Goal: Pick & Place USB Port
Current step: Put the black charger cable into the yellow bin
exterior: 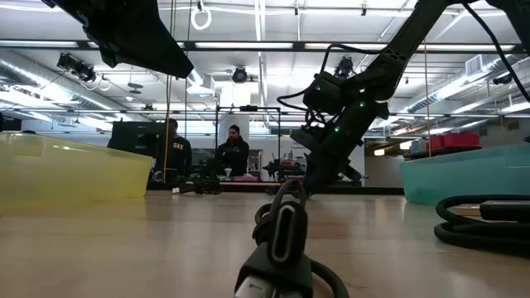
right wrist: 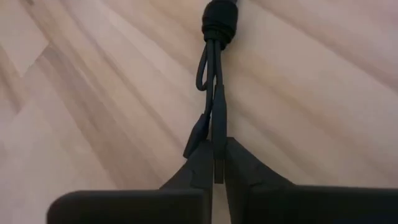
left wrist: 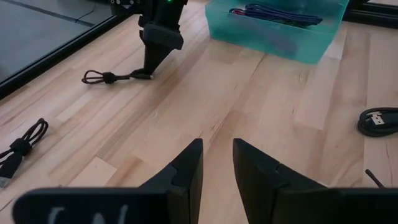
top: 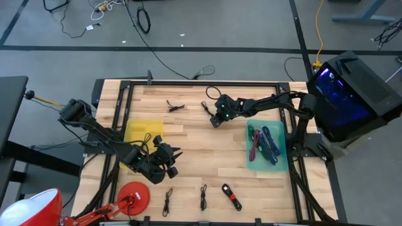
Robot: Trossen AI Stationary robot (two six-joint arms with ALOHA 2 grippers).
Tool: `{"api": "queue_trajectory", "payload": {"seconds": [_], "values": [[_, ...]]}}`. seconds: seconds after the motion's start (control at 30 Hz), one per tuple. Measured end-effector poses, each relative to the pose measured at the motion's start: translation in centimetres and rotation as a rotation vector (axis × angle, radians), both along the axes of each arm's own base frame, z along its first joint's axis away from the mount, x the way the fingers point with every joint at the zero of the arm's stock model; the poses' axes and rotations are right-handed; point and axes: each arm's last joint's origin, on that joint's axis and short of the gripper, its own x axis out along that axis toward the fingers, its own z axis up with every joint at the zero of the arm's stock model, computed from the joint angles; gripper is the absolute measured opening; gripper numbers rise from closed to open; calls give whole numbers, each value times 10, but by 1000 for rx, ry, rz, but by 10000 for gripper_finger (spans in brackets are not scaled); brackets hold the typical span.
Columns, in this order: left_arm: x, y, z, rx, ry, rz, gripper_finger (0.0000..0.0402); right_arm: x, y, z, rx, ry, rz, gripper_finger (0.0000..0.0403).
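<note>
A small black USB cable, bundled with a tie, lies on the wooden table behind its centre. My right gripper is shut on the cable's near end; the left wrist view shows it reaching down to the cable. My left gripper hovers above the table's front left part. Its fingers stand a narrow gap apart with nothing between them. In the low view the right arm's gripper meets the table in the middle distance. My right gripper pinches the cable's plug end between its two fingertips. The fingers slant down from above and lie along the cable. The tied bundle stretches away from the fingertips and lies on the wood.
A yellow bin stands at the left, and a teal bin holding several cables at the right. More black cables lie at the back and along the front edge. A red lamp sits at the front left.
</note>
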Motion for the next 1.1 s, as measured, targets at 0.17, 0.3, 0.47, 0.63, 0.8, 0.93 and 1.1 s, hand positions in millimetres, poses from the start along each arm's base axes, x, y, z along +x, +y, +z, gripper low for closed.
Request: {"api": "queue_trajectory", "payload": {"seconds": [0.17, 0.3, 0.47, 0.63, 0.8, 0.93, 1.1], "values": [[0, 0, 0, 0, 0, 0, 92, 1, 6, 4, 69, -33, 54, 9], [0, 0, 0, 0, 0, 0, 92, 8, 21, 25, 89, -158, 168, 9], [0, 0, 0, -6, -4, 5, 92, 9, 47, 69, 21, -294, 259, 9], [2, 0, 4, -10, -88, 70, 92, 0, 87, 117, -58, -448, 377, 8], [10, -8, 19, 31, -213, 46, 92, -17, 132, 156, -146, -571, 477, 8], [20, -15, 40, 55, -323, -84, 92, -33, 166, 176, -207, -640, 546, 8], [27, -19, 68, 75, -512, -327, 92, -51, 200, 191, -285, -697, 591, 8]]}}
